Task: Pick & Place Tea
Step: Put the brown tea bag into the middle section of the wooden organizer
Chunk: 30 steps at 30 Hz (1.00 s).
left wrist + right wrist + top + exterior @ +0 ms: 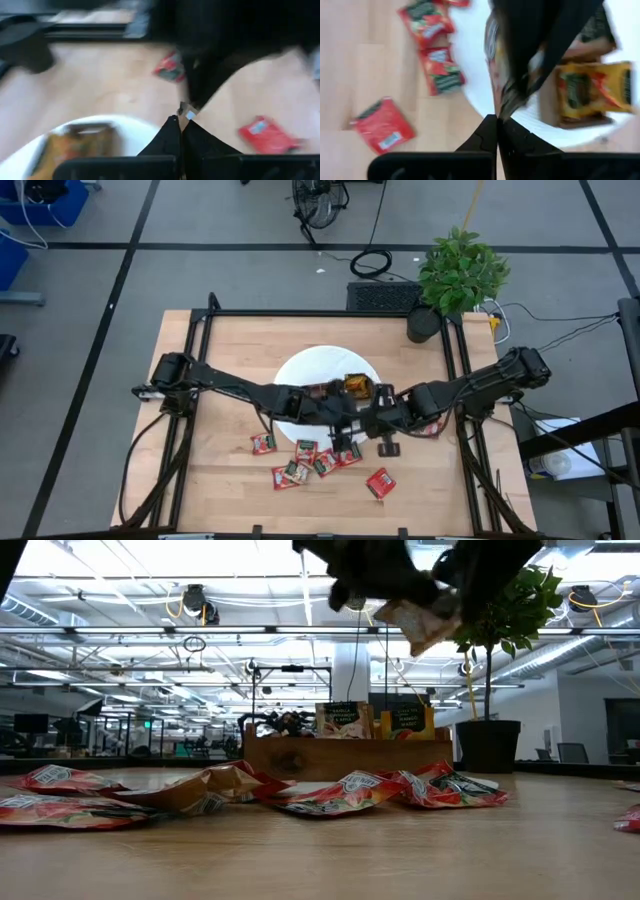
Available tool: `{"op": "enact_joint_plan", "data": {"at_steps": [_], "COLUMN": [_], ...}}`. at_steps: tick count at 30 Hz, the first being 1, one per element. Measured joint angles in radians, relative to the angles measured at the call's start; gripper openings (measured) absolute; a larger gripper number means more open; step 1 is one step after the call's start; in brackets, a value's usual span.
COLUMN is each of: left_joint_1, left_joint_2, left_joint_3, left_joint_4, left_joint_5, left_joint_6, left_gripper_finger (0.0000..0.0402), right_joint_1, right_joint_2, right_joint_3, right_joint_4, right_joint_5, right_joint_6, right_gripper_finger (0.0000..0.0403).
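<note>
Left gripper (181,121): clenched on a tea sachet (425,622) above the white plate (300,370).
Right gripper (497,121): clenched on the same sachet.

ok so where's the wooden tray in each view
high view: wooden tray on the white plate, mid-table
low view: wooden tray centre, far back
left wrist view: wooden tray blurred, on plate
right wrist view: wooden tray on plate
shared landmark: yellow sachets in it

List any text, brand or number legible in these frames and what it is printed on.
None can be read.
Red sachets on the table: printed labels, too small and blurred.
Yellow sachets standing in the wooden tray: dark label panels, lettering illegible.
Sachet pinched between both grippers: no legible print.
</note>
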Motion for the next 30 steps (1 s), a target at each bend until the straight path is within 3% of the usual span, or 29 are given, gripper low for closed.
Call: {"op": "enact_joint_plan", "data": {"at_steps": [2,7,12,16,19,24,30], "left_joint_1": [0.006,0.026,0.069,0.088,0.09,0.08,0.077], "left_joint_2": [-0.012,-0.015,-0.057,-0.07,-0.071,-0.07,-0.068], "left_joint_3": [-0.015,-0.119,-0.345,-0.529,-0.629,-0.741,-0.768], "left_joint_4": [-0.037,0.092,0.436,0.844,1.03,1.133,1.167], "left_joint_5": [-0.075,-0.098,-0.077,-0.043,-0.049,-0.124,-0.15], "left_joint_6": [0.014,0.017,0.035,0.085,0.101,0.088,0.078], "left_gripper_finger": [0.0002,0.0002,0.0001,0.0001,0.0001,0.0001,0.0], "right_joint_1": [0.02,0.054,0.077,0.078,0.078,0.077,0.074], "right_joint_2": [-0.016,-0.079,-0.205,-0.319,-0.407,-0.514,-0.578], "right_joint_3": [-0.007,-0.027,-0.136,-0.293,-0.421,-0.612,-0.736], "right_joint_4": [-0.049,-0.02,0.075,0.264,0.427,0.692,0.963], "right_joint_5": [-0.002,0.105,0.193,0.228,0.231,0.231,0.231], "right_joint_6": [0.014,0.021,0.031,-0.003,-0.035,-0.1,-0.224], "right_gripper_finger": [0.0,0.0,0.0002,0.0001,0.0002,0.0001,0.0001]}}
